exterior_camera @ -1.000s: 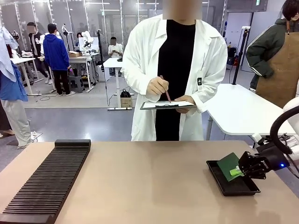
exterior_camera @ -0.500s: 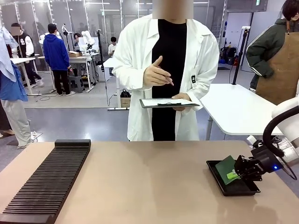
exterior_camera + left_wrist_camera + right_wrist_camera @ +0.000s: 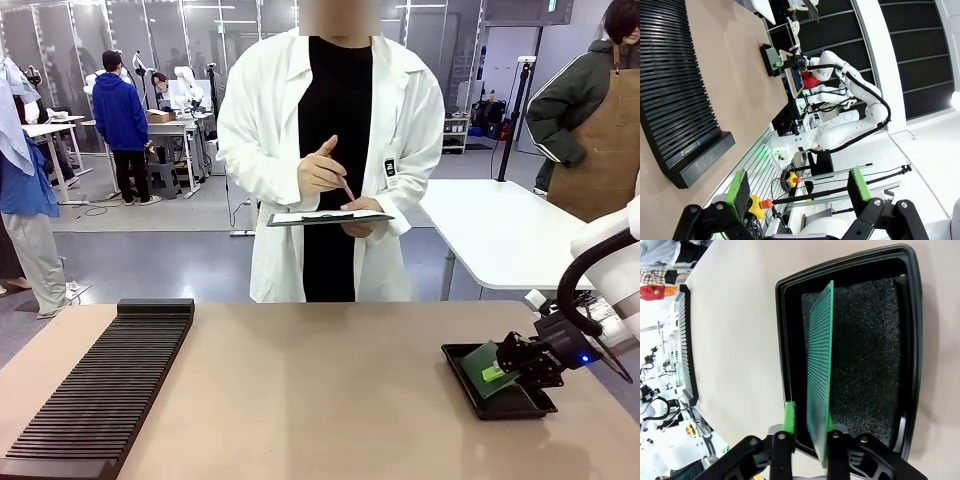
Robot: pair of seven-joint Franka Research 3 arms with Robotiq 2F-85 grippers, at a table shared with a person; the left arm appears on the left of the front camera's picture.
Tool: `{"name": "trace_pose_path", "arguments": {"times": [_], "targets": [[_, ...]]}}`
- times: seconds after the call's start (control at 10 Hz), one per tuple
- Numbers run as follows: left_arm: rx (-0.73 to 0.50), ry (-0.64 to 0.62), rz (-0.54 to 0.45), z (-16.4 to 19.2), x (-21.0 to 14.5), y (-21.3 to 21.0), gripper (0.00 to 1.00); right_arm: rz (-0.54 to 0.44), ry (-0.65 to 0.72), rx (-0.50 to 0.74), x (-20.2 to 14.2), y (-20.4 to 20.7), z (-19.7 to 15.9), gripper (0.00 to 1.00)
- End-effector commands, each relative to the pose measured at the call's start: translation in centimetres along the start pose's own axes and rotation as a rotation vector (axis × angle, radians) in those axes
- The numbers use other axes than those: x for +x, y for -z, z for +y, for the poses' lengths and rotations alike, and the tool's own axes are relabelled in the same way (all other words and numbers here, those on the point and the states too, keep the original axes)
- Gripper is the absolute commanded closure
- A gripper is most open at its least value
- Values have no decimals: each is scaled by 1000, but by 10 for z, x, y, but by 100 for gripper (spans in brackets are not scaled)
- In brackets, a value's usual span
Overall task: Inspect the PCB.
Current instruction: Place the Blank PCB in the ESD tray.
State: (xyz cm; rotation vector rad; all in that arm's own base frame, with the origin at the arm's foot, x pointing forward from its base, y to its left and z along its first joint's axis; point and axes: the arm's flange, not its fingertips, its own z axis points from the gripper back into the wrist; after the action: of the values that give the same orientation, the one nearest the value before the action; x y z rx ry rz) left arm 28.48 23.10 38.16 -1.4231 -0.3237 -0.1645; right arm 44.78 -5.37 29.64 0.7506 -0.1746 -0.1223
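Letting go over on the right: black two-finger right gripper (image 3: 807, 427) now spreading its green pads off the thin green PCB (image 3: 820, 370), lowered on edge into the shallow black foam-lined tray (image 3: 912, 300), so probably inspection wrapping up.

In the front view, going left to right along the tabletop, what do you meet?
Long black ribbed rack → bare tan tabletop → shallow black rectangular tray with the thin green PCB tilted in it → right gripper, black with green pads.
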Motion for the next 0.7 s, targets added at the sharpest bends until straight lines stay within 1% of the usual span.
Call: {"name": "trace_pose_path", "arguments": {"times": [0.0, 0.1, 0.2, 0.3, 0.5, 0.6], "targets": [[7, -12, 11, -6, -3, 1, 0, -37, 2, -73, -9, 4, 10, 37], [7, -12, 11, -6, -3, 1, 0, -53, -3, -87, -11, 2, 11, 16], [7, -12, 11, -6, -3, 1, 0, -69, -2, -91, -12, -1, 14, 6], [7, -12, 11, -6, -3, 1, 0, -82, -4, -100, -14, -3, 18, 0], [7, -12, 11, -6, -3, 1, 0, -99, -11, -117, -18, -8, 24, 0], [7, -12, 11, -6, -3, 1, 0, -119, -24, -130, -19, -10, 29, 4]]}}
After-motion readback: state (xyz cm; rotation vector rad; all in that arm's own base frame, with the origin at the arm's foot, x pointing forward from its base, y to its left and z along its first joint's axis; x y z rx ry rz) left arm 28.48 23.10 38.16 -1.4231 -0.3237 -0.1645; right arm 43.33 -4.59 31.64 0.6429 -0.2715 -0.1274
